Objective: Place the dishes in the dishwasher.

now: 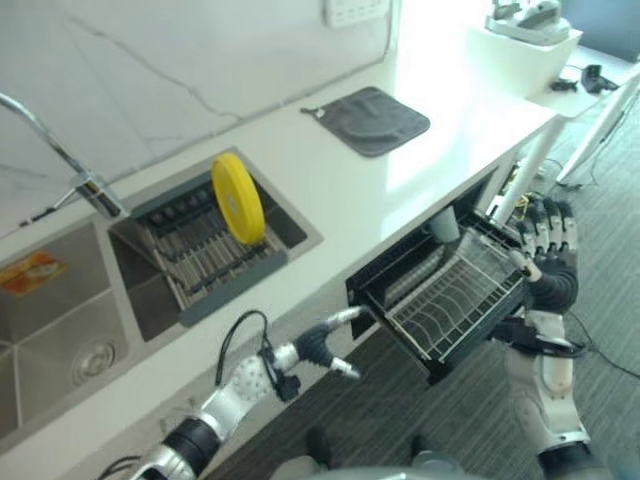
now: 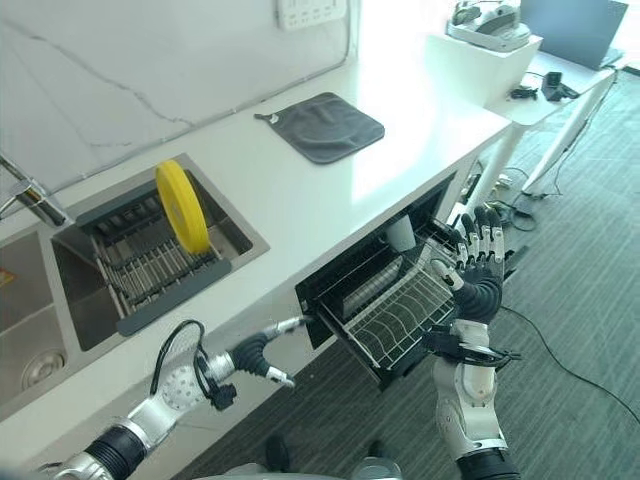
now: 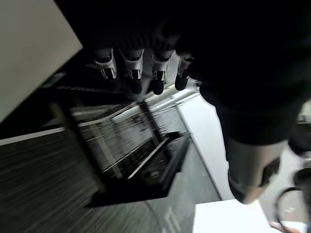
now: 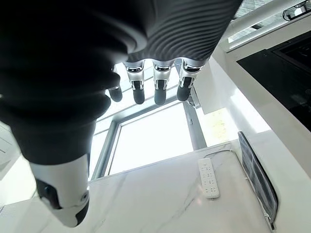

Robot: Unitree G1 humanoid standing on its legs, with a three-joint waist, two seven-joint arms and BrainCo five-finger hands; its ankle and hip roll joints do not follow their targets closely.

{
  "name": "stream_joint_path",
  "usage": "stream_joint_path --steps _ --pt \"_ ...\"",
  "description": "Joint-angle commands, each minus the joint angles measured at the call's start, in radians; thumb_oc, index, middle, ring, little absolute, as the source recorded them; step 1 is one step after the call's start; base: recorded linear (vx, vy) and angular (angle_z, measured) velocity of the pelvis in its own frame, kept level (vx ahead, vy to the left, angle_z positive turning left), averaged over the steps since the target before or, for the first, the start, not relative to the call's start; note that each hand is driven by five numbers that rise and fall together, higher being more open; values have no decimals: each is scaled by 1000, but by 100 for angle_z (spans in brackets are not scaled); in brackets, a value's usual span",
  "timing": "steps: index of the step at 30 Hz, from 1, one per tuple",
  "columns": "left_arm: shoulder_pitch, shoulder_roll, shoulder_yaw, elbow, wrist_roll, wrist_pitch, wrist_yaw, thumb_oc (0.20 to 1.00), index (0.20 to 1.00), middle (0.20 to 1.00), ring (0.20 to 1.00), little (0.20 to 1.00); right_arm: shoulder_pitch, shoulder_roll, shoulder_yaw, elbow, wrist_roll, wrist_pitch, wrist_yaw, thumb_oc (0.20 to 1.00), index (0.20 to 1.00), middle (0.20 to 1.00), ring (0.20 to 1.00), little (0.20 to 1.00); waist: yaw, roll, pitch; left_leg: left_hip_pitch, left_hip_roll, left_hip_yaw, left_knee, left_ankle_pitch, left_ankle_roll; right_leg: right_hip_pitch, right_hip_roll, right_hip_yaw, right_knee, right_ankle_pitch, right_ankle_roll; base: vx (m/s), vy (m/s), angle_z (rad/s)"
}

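Observation:
A yellow plate point(image 1: 237, 198) stands on edge in the dark drying rack point(image 1: 205, 260) set in the sink. Under the counter, the dishwasher drawer point(image 1: 400, 262) is pulled out, showing its wire rack point(image 1: 455, 295); a pale cup point(image 1: 444, 225) sits at the back of it. My left hand point(image 1: 315, 345) is low beside the drawer's front left corner, open and holding nothing, one finger reaching toward the drawer edge. The wire rack point(image 3: 131, 141) shows past that hand's fingers point(image 3: 133, 73). My right hand point(image 1: 548, 250) is upright just right of the rack, fingers straight, also empty.
A grey mat point(image 1: 372, 120) lies on the white counter point(image 1: 330, 190) behind the drawer. A faucet point(image 1: 70, 165) and a second sink basin point(image 1: 60, 330) are at the left. A white side table point(image 1: 530, 45) with devices stands at the far right, over dark floor point(image 1: 610, 300).

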Motion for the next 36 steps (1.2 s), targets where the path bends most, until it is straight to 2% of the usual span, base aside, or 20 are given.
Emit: stream_joint_path --steps 1,4,6,8,11,14,16,19,22,24,29,36 --pt "-27 -33 -15 55 86 27 103 1000 1000 1000 1000 1000 -97 -44 -18 -32 32 -22 59 1000 1000 1000 1000 1000 32 12 11 43 25 -5 6 -99 -28 -29 15 -19 131 -132 -23 8 13 4" --pt "3 -70 4 142 40 104 221 1000 1000 1000 1000 1000 -114 -52 -4 -42 35 -11 61 1000 1000 1000 1000 1000 44 9 15 37 25 -11 6 -95 -30 -27 16 -23 131 -136 -27 3 9 2" --pt "19 -84 36 257 141 115 389 1000 1000 1000 1000 1000 -127 -60 6 -66 30 9 53 1000 1000 1000 1000 1000 62 6 21 29 27 -18 6 -91 -33 -22 17 -33 130 -141 -31 1 13 6" --pt "25 -95 66 347 143 126 445 1000 1000 1000 1000 1000 -145 -66 11 -77 32 26 55 1000 1000 1000 1000 1000 78 2 26 17 30 -24 7 -83 -37 -22 15 -46 130 -141 -35 -16 8 24" --pt "40 -118 108 458 138 190 470 1000 1000 1000 1000 1000 -187 -65 26 -85 8 50 68 1000 1000 1000 1000 1000 105 0 39 -3 36 -36 8 -70 -44 -22 14 -69 130 -143 -40 -16 5 25" --pt "51 -134 138 519 114 222 496 1000 1000 1000 1000 1000 -233 -67 47 -93 -14 86 87 1000 1000 1000 1000 1000 127 -5 46 -17 41 -45 10 -60 -51 -17 15 -83 127 -144 -45 2 -3 17" --pt "59 -143 168 553 96 226 504 1000 1000 1000 1000 1000 -287 -69 75 -97 -43 141 97 1000 1000 1000 1000 1000 149 -9 50 -31 45 -51 13 -53 -56 -12 14 -97 123 -145 -49 7 -4 15" --pt "81 -144 208 584 70 232 503 1000 1000 1000 1000 1000 -369 -69 116 -89 -81 266 116 1000 1000 1000 1000 1000 186 -15 52 -43 50 -59 21 -45 -63 1 12 -124 122 -148 -56 30 6 15" --pt "96 -142 228 591 41 229 495 1000 1000 1000 1000 1000 -428 -64 138 -53 -40 347 97 1000 1000 1000 1000 1000 212 -18 47 -43 49 -68 28 -44 -65 14 12 -140 120 -149 -61 79 8 13" --pt "100 -139 242 583 32 217 503 1000 1000 1000 1000 1000 -473 -48 141 -20 0 366 63 1000 1000 1000 1000 1000 229 -19 48 -36 45 -77 37 -53 -64 23 8 -153 123 -152 -62 66 6 17" --pt "87 -125 230 574 29 217 511 1000 1000 1000 1000 1000 -611 0 139 77 -16 424 -32 1000 1000 1000 1000 1000 263 -15 49 -20 27 -109 51 -73 -53 29 3 -167 139 -157 -70 47 23 7" --pt "88 -105 190 570 44 207 479 1000 1000 1000 1000 1000 -764 -31 118 222 24 465 -43 1000 1000 1000 1000 1000 303 -11 41 -2 14 -135 66 -93 -44 35 -9 -187 146 -151 -68 86 18 8"
